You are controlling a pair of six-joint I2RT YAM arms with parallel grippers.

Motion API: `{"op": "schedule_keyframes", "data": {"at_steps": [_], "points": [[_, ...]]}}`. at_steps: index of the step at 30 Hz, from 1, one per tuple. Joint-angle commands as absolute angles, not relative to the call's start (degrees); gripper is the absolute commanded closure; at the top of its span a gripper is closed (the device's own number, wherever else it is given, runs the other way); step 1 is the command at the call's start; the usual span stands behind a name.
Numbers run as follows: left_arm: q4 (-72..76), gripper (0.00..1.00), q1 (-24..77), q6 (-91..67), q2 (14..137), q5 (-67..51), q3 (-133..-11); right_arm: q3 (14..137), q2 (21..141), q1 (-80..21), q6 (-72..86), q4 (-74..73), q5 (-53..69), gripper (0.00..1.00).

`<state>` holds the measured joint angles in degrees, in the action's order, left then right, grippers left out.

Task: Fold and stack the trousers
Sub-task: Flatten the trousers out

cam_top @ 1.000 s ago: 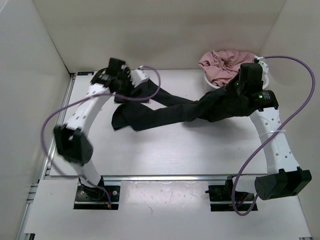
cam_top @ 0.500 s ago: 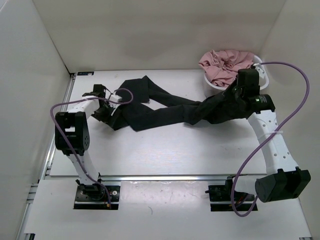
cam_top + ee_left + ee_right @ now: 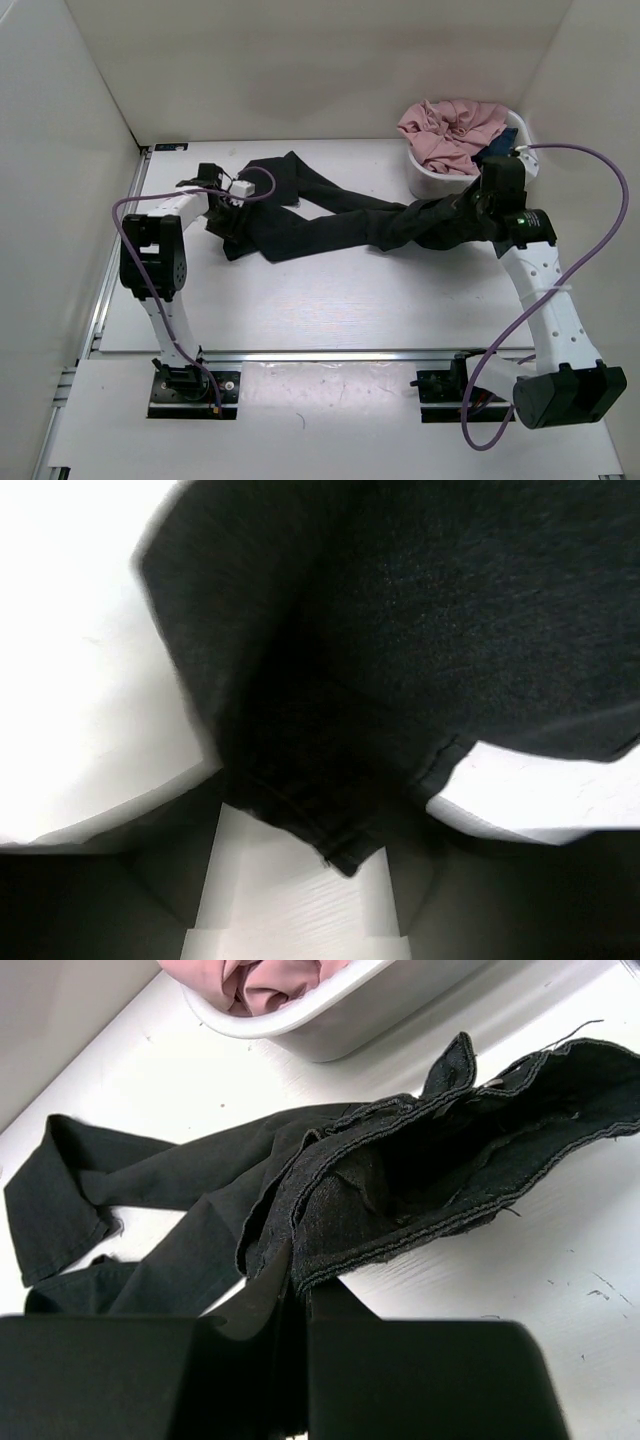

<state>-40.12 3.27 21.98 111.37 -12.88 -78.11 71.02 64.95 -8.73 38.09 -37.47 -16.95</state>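
Note:
The black trousers (image 3: 330,225) lie stretched across the table, legs to the left and waist to the right. My right gripper (image 3: 478,212) is shut on the waistband; in the right wrist view the hemmed edge (image 3: 420,1175) is pinched at my right gripper (image 3: 300,1295). My left gripper (image 3: 230,218) is low over the near-left leg end. In the left wrist view a cuff corner (image 3: 335,845) of the trousers lies between the spread jaws of my left gripper (image 3: 305,900), which do not touch it.
A white tub (image 3: 428,184) stands at the back right, holding a pink garment (image 3: 455,130) and a small dark blue garment (image 3: 505,140). The tub (image 3: 340,1020) is just behind the waistband. White walls enclose the left, back and right.
My left arm swung down from the back leg end to the near-left cuff, and its jaws have narrowed. The right gripper sank slightly with the waistband.

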Motion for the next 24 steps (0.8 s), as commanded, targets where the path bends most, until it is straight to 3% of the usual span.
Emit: {"op": "schedule_keyframes", "data": {"at_steps": [1, 2, 3, 8, 13, 19, 24], "points": [[-41.56, 0.55, 3.0, 21.27, 113.37, -12.66, -75.77, 70.93, 62.84, -8.61, 37.09, -36.65, -19.16, 1.0], [-42.79, 0.77, 2.99, 21.27, 113.9, -12.66, -75.76, 70.93, 62.84, -8.61, 37.09, -36.65, -19.16, 1.0], [-43.41, 0.86, 1.25, 21.79, 113.91, -13.27, -75.76, 71.45, 62.84, -8.61, 37.09, -36.65, -19.86, 1.0], [-45.88, 0.86, -8.42, 30.21, 104.17, -8.81, -77.6, 72.6, 59.77, -7.13, 34.99, -40.34, -23.2, 1.0], [-50.61, 0.86, -21.7, 52.0, 97.73, -0.89, -87.86, 69.09, 53.44, -3.69, 32.09, -43.51, -29.44, 1.0], [-56.95, 0.82, -22.42, 59.85, 103.7, 0.79, -96.83, 61.18, 52.38, -2.99, 34.27, -44.03, -26.46, 1.0], [-56.34, 0.66, -19.87, 58.54, 112.84, 0.79, -104.66, 55.55, 52.38, -2.99, 35.33, -39.82, -22.42, 1.0]]}}
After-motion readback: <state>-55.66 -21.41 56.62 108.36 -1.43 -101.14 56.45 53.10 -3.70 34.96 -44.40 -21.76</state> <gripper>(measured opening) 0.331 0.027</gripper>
